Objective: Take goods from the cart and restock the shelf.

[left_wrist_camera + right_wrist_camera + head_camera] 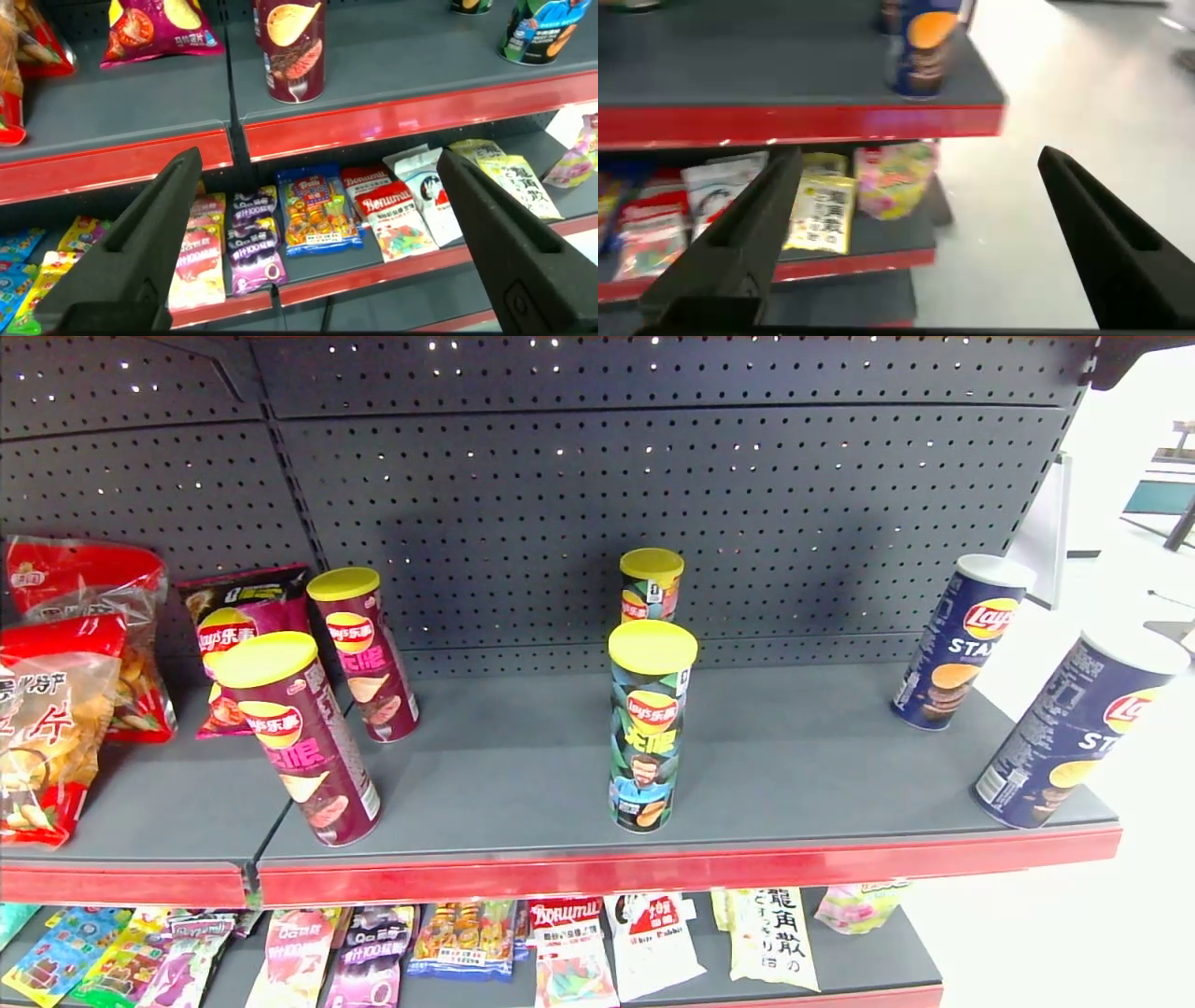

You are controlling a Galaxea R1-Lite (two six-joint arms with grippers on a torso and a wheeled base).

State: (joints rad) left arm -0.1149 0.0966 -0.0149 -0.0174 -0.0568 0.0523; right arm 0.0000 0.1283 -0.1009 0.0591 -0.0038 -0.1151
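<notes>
L gripper (318, 159) released, jaws wide apart, nothing btwn them; it faces the shelf's red front edge. R gripper (917, 154) likewise spread, holding nothing, by the shelf end. Head view: shelf (709, 873) spans mid-frame w/ two purple cans (299, 737) centre-left, two green cans (649, 737) centre, two blue cans (962, 644) at right. Snack bags (65, 709) at far left.

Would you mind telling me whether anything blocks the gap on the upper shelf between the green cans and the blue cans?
Nothing visible does. The shelf lies bare between the front green can and the rear blue can. The left tool and right tool are open and empty, in front of the shelves.
</notes>
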